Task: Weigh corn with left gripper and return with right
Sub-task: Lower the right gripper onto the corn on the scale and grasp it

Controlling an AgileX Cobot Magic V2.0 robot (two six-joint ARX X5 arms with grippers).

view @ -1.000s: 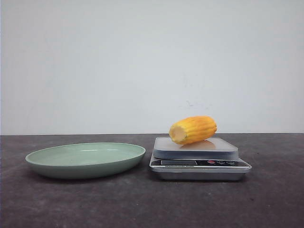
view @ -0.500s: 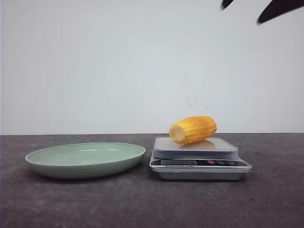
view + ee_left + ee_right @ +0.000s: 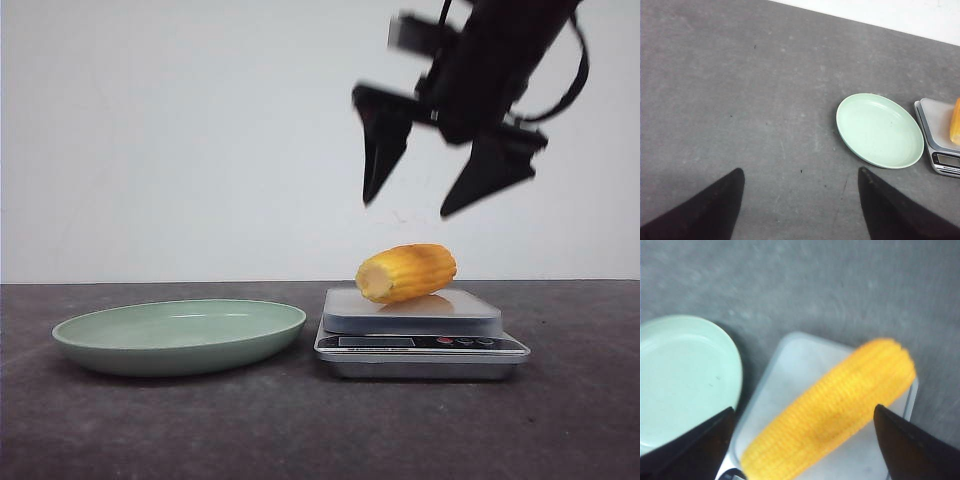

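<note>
Ribbed yellow corn [image 3: 406, 273] lies on a flat silver scale [image 3: 420, 335]; the right gripper [image 3: 412, 208] hangs spread-open above, beside a smooth green plate [image 3: 180, 335].

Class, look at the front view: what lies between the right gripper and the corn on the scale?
Nothing: only open air separates the open right gripper from the corn on the scale, seen in the front view.
</note>
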